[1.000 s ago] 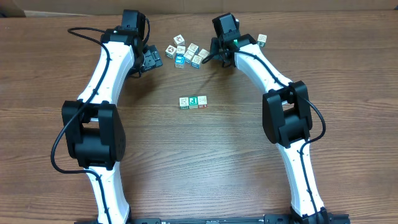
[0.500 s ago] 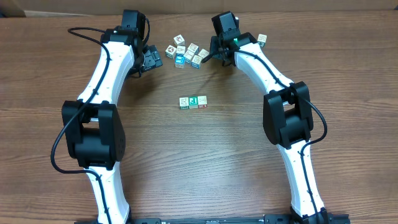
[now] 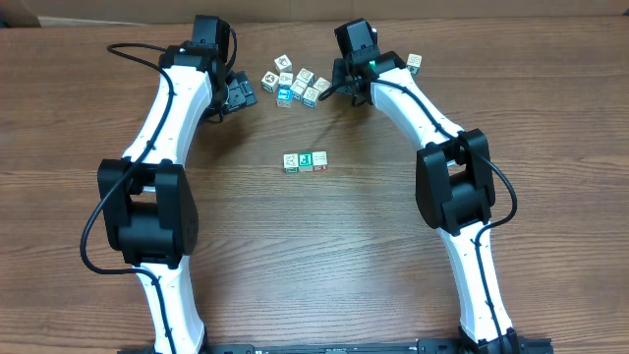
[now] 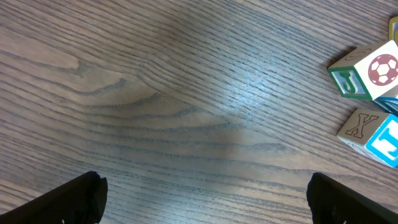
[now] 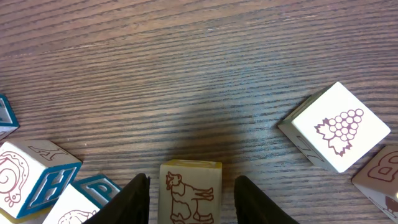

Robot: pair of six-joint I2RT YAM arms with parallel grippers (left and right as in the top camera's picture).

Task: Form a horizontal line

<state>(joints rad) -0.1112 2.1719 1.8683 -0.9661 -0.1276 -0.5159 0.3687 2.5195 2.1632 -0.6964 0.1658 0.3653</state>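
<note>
A short row of three white-edged picture cubes (image 3: 306,161), green and red-marked, lies edge to edge at the table's middle. A loose clump of similar cubes (image 3: 295,83) sits at the back. My right gripper (image 3: 337,83) is at the clump's right edge. In the right wrist view my right gripper (image 5: 191,199) is part open around a cream cube with a brown animal drawing (image 5: 189,190), one dark finger on each side. My left gripper (image 3: 241,93) stands left of the clump, and in its wrist view my left gripper (image 4: 205,202) is open over bare wood.
A lone cube (image 3: 415,62) lies at the back right. Beside the animal cube are a grapes cube (image 5: 336,127) to the right and blue-lettered cubes (image 5: 37,177) to the left. A soccer-ball cube (image 4: 367,71) and an X cube (image 4: 373,134) lie right of the left gripper.
The right jaws have narrowed around the animal cube. Neither arm nor the row of cubes has visibly moved.
</note>
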